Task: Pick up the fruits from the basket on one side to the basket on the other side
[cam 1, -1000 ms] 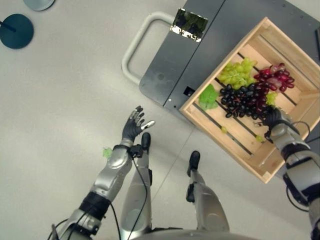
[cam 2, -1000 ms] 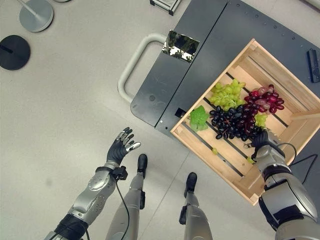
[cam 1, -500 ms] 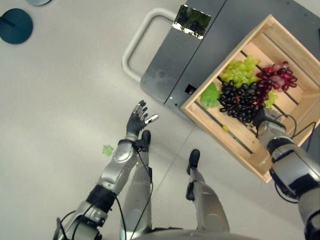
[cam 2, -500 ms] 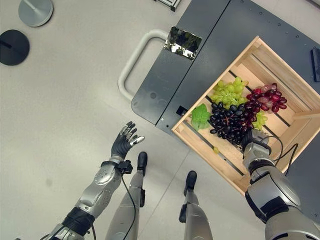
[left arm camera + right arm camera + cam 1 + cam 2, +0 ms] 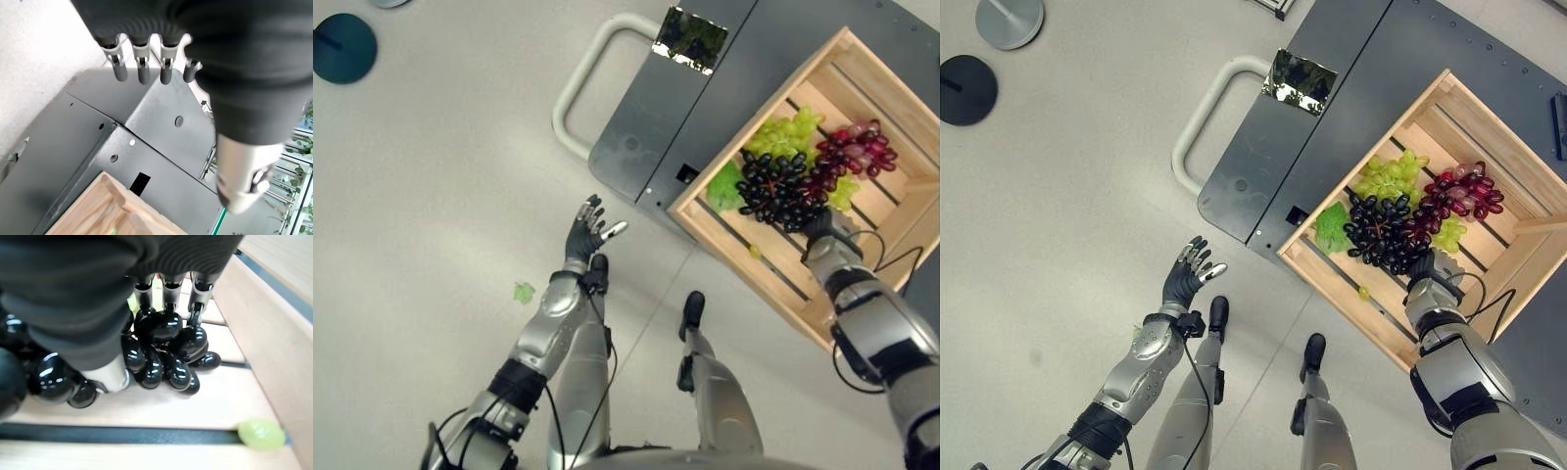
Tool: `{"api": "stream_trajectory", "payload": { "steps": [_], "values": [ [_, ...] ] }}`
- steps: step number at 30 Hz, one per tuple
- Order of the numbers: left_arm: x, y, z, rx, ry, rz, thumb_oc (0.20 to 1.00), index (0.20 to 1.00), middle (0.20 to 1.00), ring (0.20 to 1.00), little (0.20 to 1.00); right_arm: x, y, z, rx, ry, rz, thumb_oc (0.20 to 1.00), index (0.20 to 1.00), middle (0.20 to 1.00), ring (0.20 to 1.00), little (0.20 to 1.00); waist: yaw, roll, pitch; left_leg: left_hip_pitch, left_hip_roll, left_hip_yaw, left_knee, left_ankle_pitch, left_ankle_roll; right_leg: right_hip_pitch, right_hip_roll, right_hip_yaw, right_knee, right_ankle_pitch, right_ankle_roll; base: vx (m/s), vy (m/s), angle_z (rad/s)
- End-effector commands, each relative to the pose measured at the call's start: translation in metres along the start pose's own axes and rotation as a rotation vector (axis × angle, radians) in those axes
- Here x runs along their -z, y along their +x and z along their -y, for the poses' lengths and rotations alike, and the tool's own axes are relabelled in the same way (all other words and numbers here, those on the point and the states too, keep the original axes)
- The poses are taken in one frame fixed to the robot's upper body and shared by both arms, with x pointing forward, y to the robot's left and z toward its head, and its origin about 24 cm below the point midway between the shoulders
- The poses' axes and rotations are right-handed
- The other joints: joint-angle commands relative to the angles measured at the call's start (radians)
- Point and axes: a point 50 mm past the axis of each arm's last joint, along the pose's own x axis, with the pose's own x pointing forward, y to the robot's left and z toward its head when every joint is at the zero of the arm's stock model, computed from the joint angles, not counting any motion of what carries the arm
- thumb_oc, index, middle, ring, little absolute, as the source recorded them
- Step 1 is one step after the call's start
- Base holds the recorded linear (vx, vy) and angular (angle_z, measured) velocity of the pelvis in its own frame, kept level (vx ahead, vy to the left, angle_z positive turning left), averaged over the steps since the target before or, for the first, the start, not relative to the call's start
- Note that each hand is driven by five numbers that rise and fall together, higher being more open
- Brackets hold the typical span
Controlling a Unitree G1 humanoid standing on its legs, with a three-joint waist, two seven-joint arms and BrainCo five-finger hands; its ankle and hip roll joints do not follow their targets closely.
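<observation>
Big wooden crate [image 5: 1489,127] sits upper right on a dark cart [image 5: 1332,147]. Inside it, black grapes [image 5: 1386,235] lie mid-crate beside green grapes [image 5: 1386,178] and red grapes [image 5: 1469,188]. Right hand [image 5: 1427,276] curls around the black grapes. Left hand [image 5: 1185,279], lower left over the floor, is spread wide and holds nothing.

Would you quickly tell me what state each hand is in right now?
Left hand: open, fingers spread, holding nothing, above the floor.
Right hand: fingers curled around the black grapes in the wooden crate.
</observation>
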Motion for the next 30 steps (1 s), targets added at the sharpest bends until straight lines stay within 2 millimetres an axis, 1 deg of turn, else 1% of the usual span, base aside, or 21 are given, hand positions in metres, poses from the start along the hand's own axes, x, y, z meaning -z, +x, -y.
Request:
{"api": "stream_trajectory", "payload": {
  "steps": [1, 7, 9, 11, 12, 13, 14, 15, 17, 18, 19, 21, 22, 23, 24, 25, 26, 27, 28, 29, 30],
  "values": [
    [-0.012, 0.000, 0.004, -0.020, -0.055, 0.080, 1.000, 1.000, 1.000, 1.000, 1.000, -0.045, -0.035, -0.055, -0.170, 0.295, 0.165, 0.200, 0.200, 0.200, 0.200, 0.200, -0.002, 0.014, 0.004, -0.047, 0.000, -0.009, 0.034, -0.045, -0.046, -0.137, -0.035, 0.034, 0.147, -0.114, 0.021, 0.00, 0.000, 0.00],
    [-0.007, -0.003, -0.004, -0.067, -0.055, 0.066, 1.000, 1.000, 1.000, 1.000, 1.000, -0.039, -0.046, -0.056, -0.155, 0.393, 0.211, 0.200, 0.200, 0.200, 0.200, 0.200, -0.023, 0.000, 0.004, -0.052, 0.001, -0.005, 0.041, -0.049, -0.043, -0.147, -0.037, 0.042, 0.155, -0.114, 0.020, -0.01, 0.006, -0.01],
    [-0.007, -0.004, -0.007, -0.079, -0.046, 0.063, 1.000, 1.000, 1.000, 1.000, 1.000, -0.038, -0.049, -0.052, -0.145, 0.401, 0.250, 0.200, 0.200, 0.200, 0.200, 0.200, -0.030, -0.006, 0.004, -0.052, 0.001, -0.002, 0.045, -0.051, -0.043, -0.150, -0.038, 0.044, 0.160, -0.115, 0.020, 0.00, 0.000, 0.00],
    [-0.006, -0.005, -0.017, -0.101, -0.020, 0.060, 1.000, 1.000, 1.000, 1.000, 1.000, -0.037, -0.053, -0.035, -0.118, 0.425, 0.326, 0.200, 0.200, 0.200, 0.200, 0.200, -0.042, -0.019, 0.004, -0.050, 0.003, 0.000, 0.050, -0.054, -0.042, -0.149, -0.040, 0.044, 0.163, -0.115, 0.021, -0.01, 0.001, -0.02],
    [-0.006, -0.006, -0.016, -0.100, -0.019, 0.058, 1.000, 1.000, 1.000, 1.000, 1.000, -0.036, -0.053, -0.035, -0.118, 0.424, 0.324, 0.200, 0.200, 0.200, 0.200, 0.200, -0.041, -0.019, 0.004, -0.049, 0.003, 0.000, 0.050, -0.054, -0.042, -0.148, -0.040, 0.044, 0.163, -0.115, 0.021, -0.01, -0.005, -0.05],
    [-0.007, -0.008, -0.026, -0.121, 0.014, 0.060, 1.000, 1.000, 1.000, 1.000, 1.000, -0.034, -0.056, -0.015, -0.077, 0.430, 0.394, 0.200, 0.200, 0.200, 0.200, 0.200, -0.051, -0.033, 0.004, -0.045, 0.004, 0.003, 0.054, -0.057, -0.043, -0.145, -0.041, 0.046, 0.165, -0.116, 0.022, -0.01, -0.006, -0.05],
    [-0.007, -0.008, -0.025, -0.119, 0.014, 0.059, 1.000, 1.000, 1.000, 1.000, 1.000, -0.033, -0.056, -0.015, -0.077, 0.429, 0.392, 0.200, 0.200, 0.200, 0.200, 0.200, -0.050, -0.032, 0.004, -0.044, 0.003, 0.003, 0.055, -0.057, -0.042, -0.144, -0.042, 0.046, 0.166, -0.116, 0.022, 0.00, 0.000, 0.00],
    [-0.007, -0.010, -0.031, -0.130, 0.025, 0.060, 1.000, 1.000, 1.000, 1.000, 1.000, -0.032, -0.058, 0.001, -0.044, 0.432, 0.444, 0.200, 0.200, 0.200, 0.200, 0.200, -0.058, -0.043, 0.004, -0.037, 0.004, 0.005, 0.057, -0.060, -0.041, -0.139, -0.040, 0.051, 0.169, -0.117, 0.022, 0.00, 0.000, 0.00],
    [-0.009, -0.012, -0.037, -0.137, 0.043, 0.064, 1.000, 1.000, 1.000, 1.000, 1.000, -0.032, -0.061, 0.023, 0.000, 0.421, 0.507, 0.200, 0.200, 0.200, 0.200, 0.200, -0.064, -0.057, 0.004, -0.025, 0.005, 0.008, 0.059, -0.064, -0.039, -0.128, -0.041, 0.054, 0.171, -0.119, 0.023, 0.00, 0.000, 0.00],
    [-0.010, -0.013, -0.038, -0.134, 0.047, 0.064, 1.000, 1.000, 1.000, 1.000, 1.000, -0.031, -0.062, 0.031, 0.015, 0.415, 0.526, 0.200, 0.200, 0.200, 0.200, 0.200, -0.066, -0.061, 0.004, -0.021, 0.005, 0.009, 0.061, -0.066, -0.039, -0.125, -0.041, 0.055, 0.172, -0.118, 0.023, 0.00, 0.000, 0.00],
    [-0.010, -0.013, -0.038, -0.133, 0.047, 0.063, 1.000, 1.000, 1.000, 1.000, 1.000, -0.030, -0.062, 0.031, 0.015, 0.414, 0.525, 0.200, 0.200, 0.200, 0.200, 0.200, -0.065, -0.060, 0.004, -0.020, 0.005, 0.010, 0.061, -0.066, -0.039, -0.124, -0.041, 0.055, 0.173, -0.119, 0.023, 0.00, 0.000, 0.00],
    [-0.012, -0.014, -0.041, -0.129, 0.058, 0.068, 1.000, 1.000, 1.000, 1.000, 1.000, -0.031, -0.064, 0.050, 0.053, 0.407, 0.575, 0.200, 0.200, 0.200, 0.200, 0.200, -0.070, -0.072, 0.004, -0.008, 0.005, 0.011, 0.065, -0.071, -0.038, -0.113, -0.043, 0.056, 0.175, -0.119, 0.024, -0.01, -0.001, -0.03],
    [-0.012, -0.014, -0.043, -0.126, 0.062, 0.066, 1.000, 1.000, 1.000, 1.000, 1.000, -0.034, -0.065, 0.062, 0.074, 0.387, 0.605, 0.200, 0.200, 0.200, 0.200, 0.200, -0.070, -0.074, 0.004, -0.002, 0.006, 0.013, 0.064, -0.072, -0.038, -0.109, -0.043, 0.057, 0.174, -0.118, 0.026, -0.03, 0.010, -0.08],
    [-0.013, -0.016, -0.045, -0.120, 0.069, 0.066, 1.000, 1.000, 1.000, 1.000, 1.000, -0.037, -0.067, 0.083, 0.111, 0.374, 0.659, 0.200, 0.200, 0.200, 0.200, 0.200, -0.072, -0.082, 0.004, 0.013, 0.006, 0.016, 0.066, -0.076, -0.037, -0.097, -0.043, 0.061, 0.175, -0.119, 0.028, -0.01, 0.008, -0.06],
    [-0.013, -0.016, -0.045, -0.120, 0.069, 0.066, 1.000, 1.000, 1.000, 1.000, 1.000, -0.036, -0.067, 0.083, 0.111, 0.374, 0.659, 0.200, 0.200, 0.200, 0.200, 0.200, -0.072, -0.082, 0.004, 0.013, 0.006, 0.016, 0.065, -0.076, -0.037, -0.097, -0.042, 0.061, 0.175, -0.119, 0.028, -0.01, 0.001, -0.10],
    [-0.015, -0.016, -0.047, -0.108, 0.077, 0.069, 1.000, 1.000, 1.000, 1.000, 1.000, -0.041, -0.069, 0.101, 0.141, 0.350, 0.704, 0.200, 0.200, 0.200, 0.200, 0.200, -0.073, -0.089, 0.004, 0.025, 0.008, 0.018, 0.067, -0.078, -0.037, -0.086, -0.042, 0.063, 0.176, -0.119, 0.028, 0.00, -0.002, -0.09],
    [-0.016, -0.016, -0.047, -0.102, 0.084, 0.068, 1.000, 1.000, 1.000, 1.000, 1.000, -0.043, -0.069, 0.110, 0.156, 0.335, 0.721, 0.200, 0.200, 0.200, 0.200, 0.200, -0.072, -0.092, 0.004, 0.033, 0.009, 0.019, 0.066, -0.079, -0.036, -0.081, -0.043, 0.063, 0.176, -0.118, 0.030, -0.01, 0.002, -0.08],
    [-0.017, -0.016, -0.048, -0.093, 0.091, 0.069, 1.000, 1.000, 1.000, 1.000, 1.000, -0.046, -0.070, 0.118, 0.166, 0.312, 0.741, 0.200, 0.200, 0.200, 0.200, 0.200, -0.072, -0.095, 0.004, 0.039, 0.009, 0.020, 0.065, -0.079, -0.036, -0.076, -0.043, 0.063, 0.177, -0.118, 0.030, 0.00, 0.000, 0.00],
    [-0.016, -0.016, -0.047, -0.093, 0.091, 0.068, 1.000, 1.000, 1.000, 1.000, 1.000, -0.046, -0.070, 0.118, 0.165, 0.311, 0.741, 0.200, 0.200, 0.200, 0.200, 0.200, -0.072, -0.095, 0.004, 0.040, 0.009, 0.020, 0.065, -0.079, -0.036, -0.076, -0.043, 0.064, 0.177, -0.118, 0.030, 0.00, 0.000, 0.00],
    [-0.017, -0.017, -0.048, -0.088, 0.097, 0.069, 1.000, 1.000, 1.000, 1.000, 1.000, -0.048, -0.070, 0.125, 0.174, 0.294, 0.757, 0.200, 0.200, 0.200, 0.200, 0.200, -0.072, -0.096, 0.004, 0.046, 0.010, 0.021, 0.064, -0.080, -0.036, -0.071, -0.043, 0.064, 0.178, -0.119, 0.031, 0.00, 0.000, 0.00],
    [-0.019, -0.017, -0.051, -0.077, 0.130, 0.071, 1.000, 1.000, 1.000, 1.000, 1.000, -0.053, -0.072, 0.144, 0.197, 0.242, 0.797, 0.200, 0.200, 0.200, 0.200, 0.200, -0.071, -0.102, 0.004, 0.060, 0.012, 0.022, 0.062, -0.081, -0.037, -0.060, -0.043, 0.066, 0.180, -0.121, 0.032, 0.00, 0.000, 0.00]
  ]
}}
